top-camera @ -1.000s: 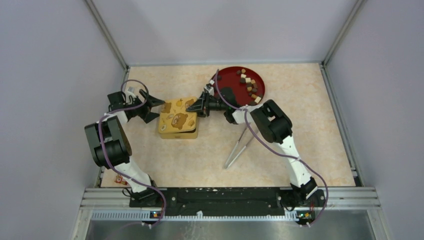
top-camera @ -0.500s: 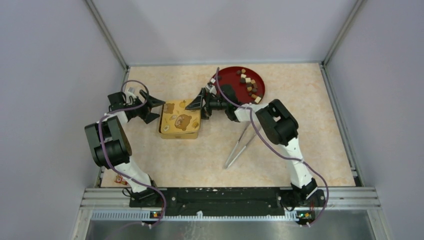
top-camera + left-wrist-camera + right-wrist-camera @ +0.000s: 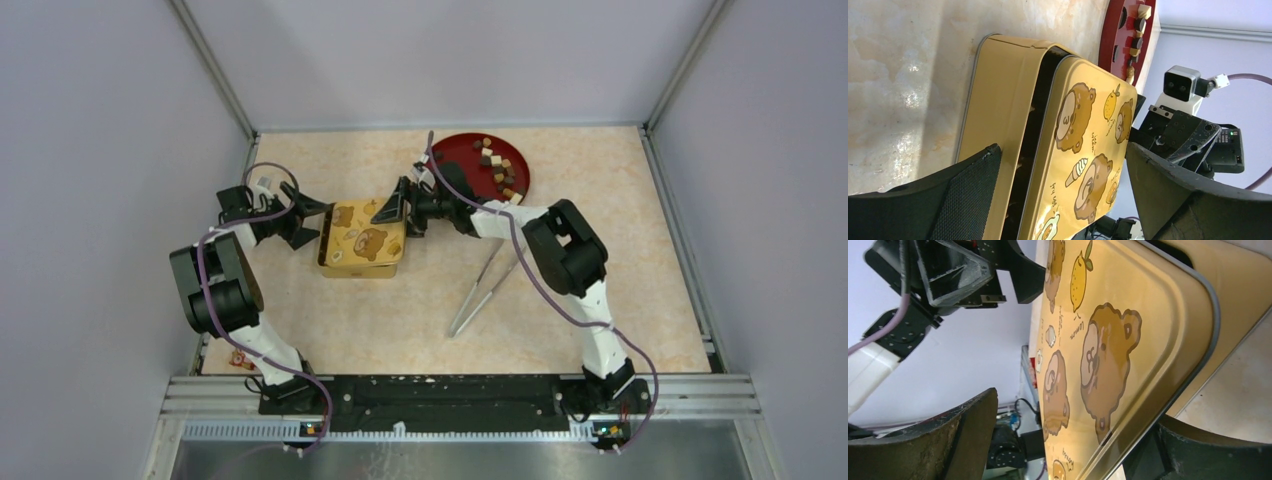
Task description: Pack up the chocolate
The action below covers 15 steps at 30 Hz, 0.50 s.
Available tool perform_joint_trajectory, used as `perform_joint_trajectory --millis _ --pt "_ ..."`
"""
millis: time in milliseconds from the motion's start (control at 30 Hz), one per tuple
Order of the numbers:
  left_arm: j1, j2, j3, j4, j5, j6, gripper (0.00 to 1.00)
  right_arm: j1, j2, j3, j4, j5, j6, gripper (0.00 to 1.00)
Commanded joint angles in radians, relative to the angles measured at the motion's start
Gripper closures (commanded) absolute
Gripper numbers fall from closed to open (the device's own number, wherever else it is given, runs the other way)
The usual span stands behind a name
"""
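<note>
I see a yellow tin [image 3: 358, 270] near the middle of the beige marbled counter [image 3: 350, 320]. Its bear-printed lid [image 3: 362, 238] lies askew on top. In the left wrist view a dark gap shows between lid and base along one side. A red plate [image 3: 465, 150] sits further back and to the right, apart from the tin. A pair of metal tongs [image 3: 458, 322] lies flat on the counter right of the tin, its joined end toward the near edge.
</note>
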Motion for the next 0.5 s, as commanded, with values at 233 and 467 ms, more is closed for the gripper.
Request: perform_joint_trajectory --millis 233,467 --pt "-0.004 -0.024 -0.006 0.008 0.033 0.018 0.03 0.011 -0.016 0.077 -0.432 0.17 -0.288 0.17" --pt "-0.004 -0.021 -0.004 -0.001 0.027 0.026 0.03 0.012 -0.048 0.037 -0.448 0.201 -0.322 0.17"
